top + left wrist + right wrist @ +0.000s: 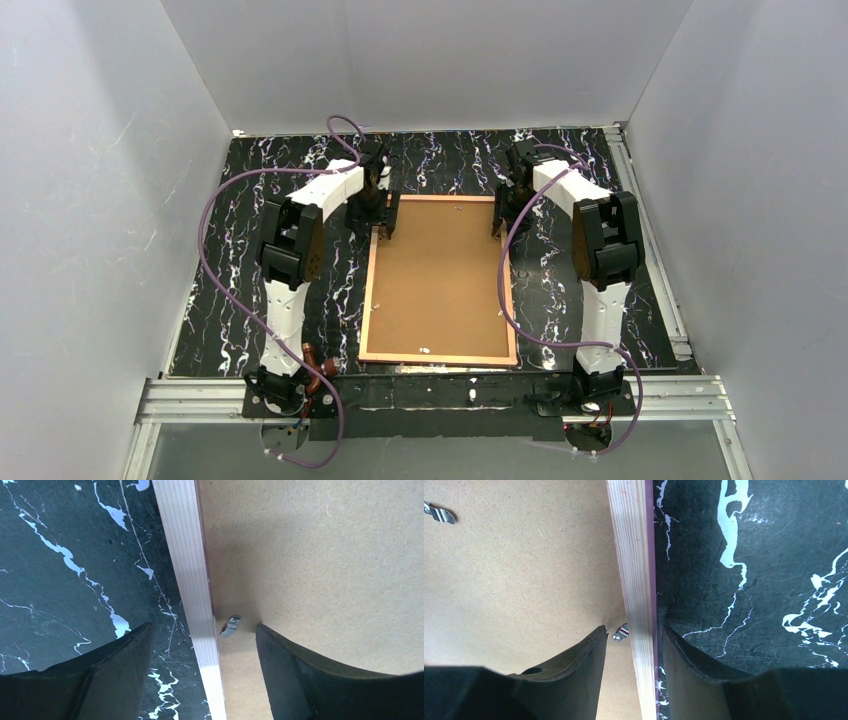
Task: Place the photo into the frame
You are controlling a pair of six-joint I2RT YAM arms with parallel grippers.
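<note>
well, my left claw (204,626) and right claw (635,628) stood apart astride the frame (182,540); even squeezing, clear of clips (230,625), seemed wise.

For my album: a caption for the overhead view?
Left tool and right tool straddle the side edges of a thin copper-orange picture frame, brown backing board up, on black marbled table.

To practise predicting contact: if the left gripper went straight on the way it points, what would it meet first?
The left gripper would probably meet the frame's side rail between its fingers, beside a metal clip; depth unclear.
</note>
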